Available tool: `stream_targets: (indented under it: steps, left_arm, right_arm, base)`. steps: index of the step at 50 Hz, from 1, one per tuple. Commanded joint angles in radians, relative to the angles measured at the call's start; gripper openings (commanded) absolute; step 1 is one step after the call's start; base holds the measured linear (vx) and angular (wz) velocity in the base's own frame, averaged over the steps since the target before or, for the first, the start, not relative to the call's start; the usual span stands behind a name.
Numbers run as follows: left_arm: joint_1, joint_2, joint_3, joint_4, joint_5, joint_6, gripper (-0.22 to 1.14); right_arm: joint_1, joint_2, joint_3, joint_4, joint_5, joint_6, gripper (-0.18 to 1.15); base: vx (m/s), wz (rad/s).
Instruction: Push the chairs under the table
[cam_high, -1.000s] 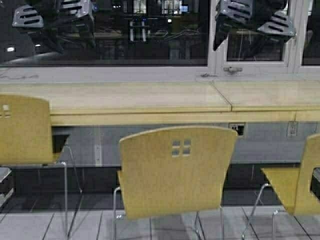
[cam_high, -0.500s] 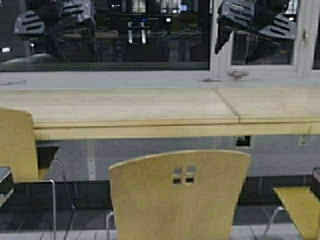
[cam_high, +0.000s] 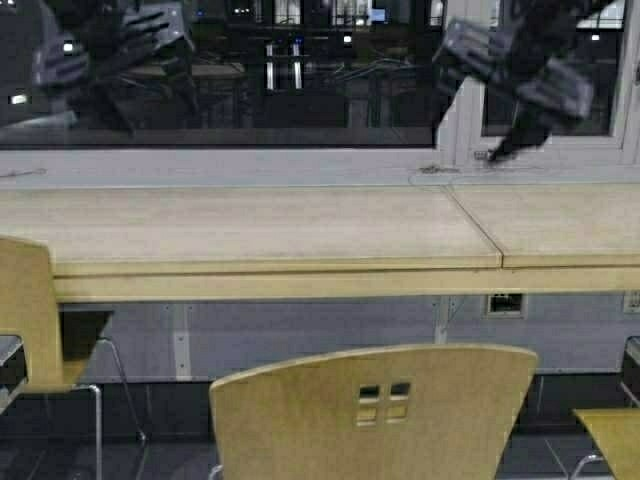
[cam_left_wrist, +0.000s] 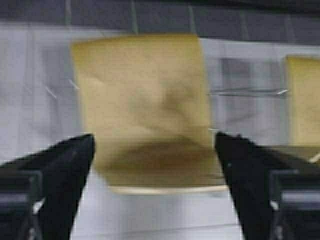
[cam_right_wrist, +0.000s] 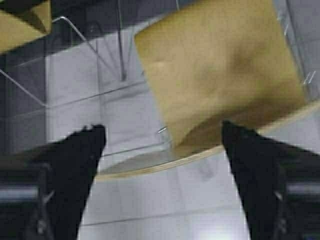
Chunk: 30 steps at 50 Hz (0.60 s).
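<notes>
A dark window (cam_high: 250, 80) with a white frame (cam_high: 455, 100) fills the far wall. Below, a wall socket (cam_high: 505, 303) sits on the grey panel; pale floor tiles (cam_right_wrist: 65, 90) lie underneath.

Dim indoor light from above lies evenly on the table (cam_high: 250, 225), the dark window (cam_high: 230, 70) behind mirrors small bright lamps, and both wrist views are soft with motion blur — the chair (cam_left_wrist: 145, 110) smeared, black fingers (cam_right_wrist: 75, 165) shapeless.

Open gap (cam_high: 300, 325) between table (cam_high: 250, 235), chair (cam_high: 370, 410)
</notes>
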Motion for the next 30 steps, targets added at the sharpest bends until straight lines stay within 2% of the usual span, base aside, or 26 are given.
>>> stream_targets:
  steps: [1,5,10,16,24,30]
  left_arm:
    - [-0.057,0.035,0.124,-0.391,-0.097,-0.187,1.02]
    - [-0.160,0.101,0.196,-0.612,-0.199,-0.287,1.02]
    - [-0.296,0.183,0.213,-0.779,-0.221,-0.334,1.02]
    - [-0.430,0.291,0.167,-0.982,-0.222,-0.391,1.02]
    - [-0.515,0.449,0.040,-1.034,-0.225,-0.413,1.02]
    - [-0.555,0.523,-0.002,-1.127,-0.296,-0.449,1.02]
  right_arm:
    - [0.011,0.081,0.043,0.255,-0.005,0.087,1.00]
    - [0.014,0.123,0.074,0.331,-0.008,0.101,1.00]
    - [0.023,0.133,0.120,0.425,-0.006,0.123,1.00]
    - [0.023,0.156,0.156,0.584,-0.023,0.118,1.00]
    - [0.026,0.241,0.106,0.634,-0.046,0.107,1.00]
    - [0.031,0.311,0.069,0.660,-0.069,0.115,1.00]
  base:
    - [0.15,-0.08]
    - [0.13,-0.01]
    - [0.10,-0.02]
    - [0.07,-0.01]
    - [0.04,-0.02]
    - [0.00,-0.01]
